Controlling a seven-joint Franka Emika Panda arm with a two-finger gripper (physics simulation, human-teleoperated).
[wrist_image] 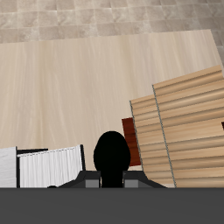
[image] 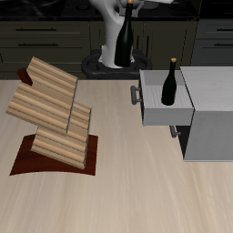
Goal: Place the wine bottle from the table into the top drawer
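The wine bottle (image: 125, 38) was clamped in the tool (image: 128, 7), carried high behind the top drawer (image: 157, 111). Trouble was expected from the second bottle (image: 170, 82) already standing inside; it could easily be clipped and toppled on the way down.

We see the table (image: 136, 196) from the front and high up; our wrist camera looks down at a slant across it; both views share the wooden rack (image: 55, 114) (wrist_image: 188, 127).

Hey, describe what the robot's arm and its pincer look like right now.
The arm is glossy white with rounded segments, on a round dark grey base. The pincer shows as a dark grey body with two black fingers closed on the bottle; no cables or markings are visible.
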